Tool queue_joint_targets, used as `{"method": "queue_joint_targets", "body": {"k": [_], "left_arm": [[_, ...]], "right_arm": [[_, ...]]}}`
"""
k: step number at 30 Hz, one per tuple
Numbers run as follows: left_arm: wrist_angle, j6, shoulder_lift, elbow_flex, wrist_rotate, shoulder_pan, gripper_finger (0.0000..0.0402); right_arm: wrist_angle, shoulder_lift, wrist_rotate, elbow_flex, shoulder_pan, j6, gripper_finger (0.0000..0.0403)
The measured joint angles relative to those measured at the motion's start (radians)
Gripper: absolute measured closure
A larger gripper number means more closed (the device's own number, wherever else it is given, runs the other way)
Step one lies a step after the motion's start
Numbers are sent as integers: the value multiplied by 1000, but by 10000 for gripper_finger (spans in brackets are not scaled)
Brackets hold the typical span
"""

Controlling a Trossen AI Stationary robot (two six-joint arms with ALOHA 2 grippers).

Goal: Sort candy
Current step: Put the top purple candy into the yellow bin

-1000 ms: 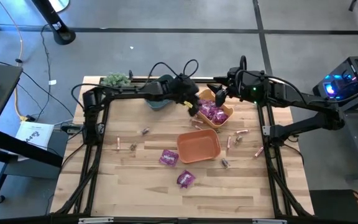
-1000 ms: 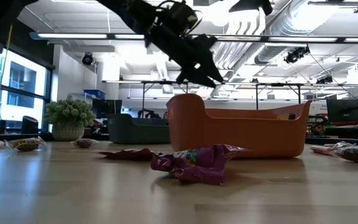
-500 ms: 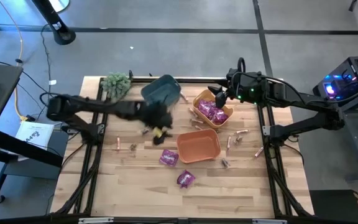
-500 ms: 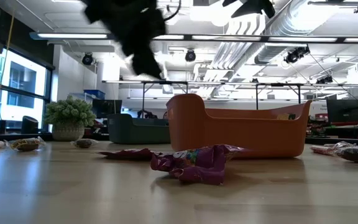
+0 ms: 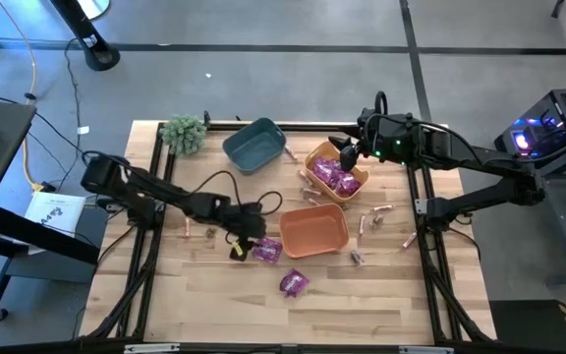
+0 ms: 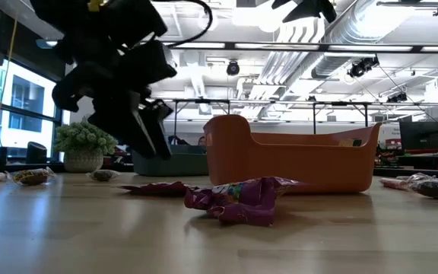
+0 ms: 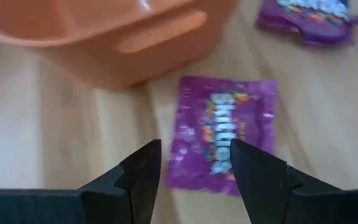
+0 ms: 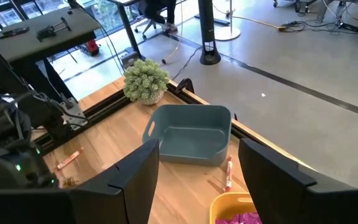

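My left gripper (image 5: 247,246) hangs open just above a magenta-purple packet (image 7: 222,140) that lies flat on the table beside the orange bin (image 5: 314,231). Its fingers stand on either side of the packet's near end without touching it. It also shows in the low view (image 6: 144,129), above the table. A second purple packet (image 5: 294,283) lies nearer the front edge. My right gripper (image 5: 347,154) is open and empty above the yellow bin (image 5: 360,187), which holds several purple packets (image 5: 334,177).
The teal bin (image 5: 254,145) and the green plant ball (image 5: 185,133) stand at the far edge. Pink sticks (image 5: 187,226) (image 5: 381,209) and small brownish pieces (image 5: 229,207) (image 5: 355,259) lie scattered left and right of the orange bin.
My left gripper has swung away from the yellow bin at the far side, toward the table's near edge and a little left. It has come down over the purple packet beside the orange bin. The teal bin, earlier hidden under the arm, now shows.
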Motion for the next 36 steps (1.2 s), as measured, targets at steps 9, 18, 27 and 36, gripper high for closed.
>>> {"method": "queue_joint_targets", "body": {"k": [9,18,27,36], "left_arm": [[75,-27,148,5,18,-1,216],[-33,-166,103,2,1,0,381],[-235,-198,-49,-5,-44,0,401],[-282,-117,-205,-3,-139,25,401]], "right_arm": [[-10,0,-2,0,0,6,187],[-14,0,-2,0,0,8,187],[-14,0,-2,0,0,5,187],[130,111,-259,0,28,67,187]]}}
